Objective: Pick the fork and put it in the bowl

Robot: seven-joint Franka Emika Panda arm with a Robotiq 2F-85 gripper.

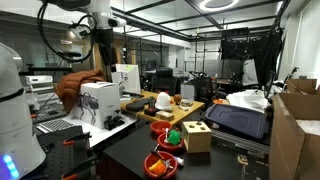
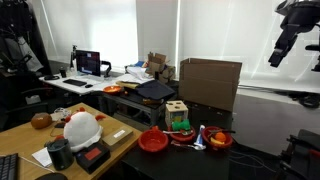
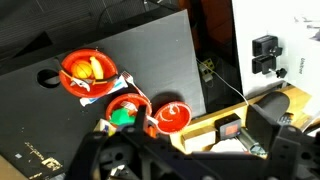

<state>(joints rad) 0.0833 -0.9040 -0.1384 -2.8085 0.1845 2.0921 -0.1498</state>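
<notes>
- The tabletop (image 3: 160, 60) is dark, but a thin, pale utensil is still easy to lose against it during a long descent.
- The claw (image 2: 280, 55) hangs high, well apart from everything. It stands wide open, and nothing shows in it. From that height, a small aiming error would likely grow.
- The box (image 2: 177, 113) stands just beside the bowls, and a wide approach could knock it.
- Three red bowls sit close together (image 3: 85, 68) (image 3: 124, 108) (image 3: 171, 117); the wrong one might be chosen, or a rim clipped.
- The fork (image 3: 108, 86) seems to be the pale silvery sliver between two bowls. It lies flat, so the claw may slip off it.
</notes>
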